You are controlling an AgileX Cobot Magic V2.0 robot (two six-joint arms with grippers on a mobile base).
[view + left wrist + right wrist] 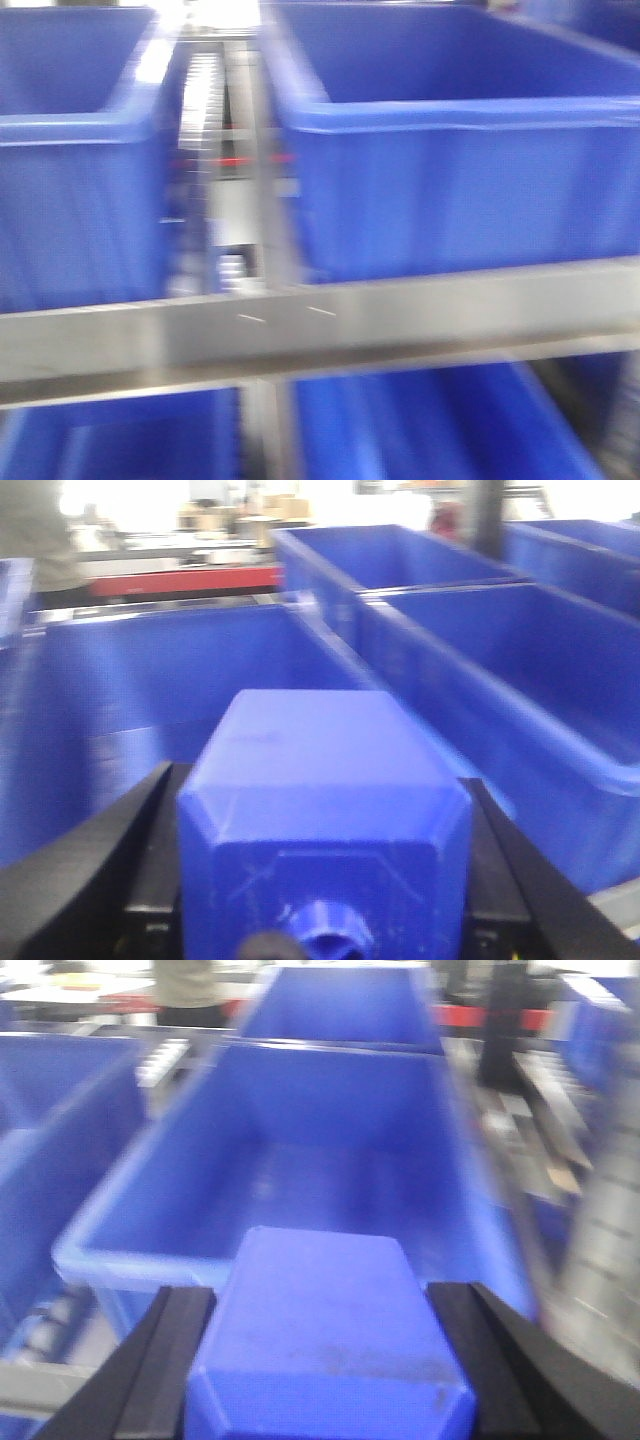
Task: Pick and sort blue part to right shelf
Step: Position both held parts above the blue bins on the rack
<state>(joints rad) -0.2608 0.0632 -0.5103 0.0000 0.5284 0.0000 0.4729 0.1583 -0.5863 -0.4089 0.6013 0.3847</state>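
Front view: blurred throughout. Shows the right shelf by its brushed-metal front rail, with a left bin and a right bin standing on it, a white roller track in the gap between them, and lower bins beneath the rail. No gripper or part to be seen here.

Left wrist view: left gripper closed to the width of a chunky left-held blue part, black fingers against both flanks. Held above an open near bin, just beside a neighbouring bin.

Right wrist view: right gripper likewise clamped on a right-held blue part, poised over the front rim of a deep bin, apparently empty.

Risks, as judged: smooth plastic pinched only at the sides, so likely to slip or twist on a jerky move. Released too near the rim, liable to strike the edge and drop between the bins onto the rollers. Blue on blue, hard to confirm placement.
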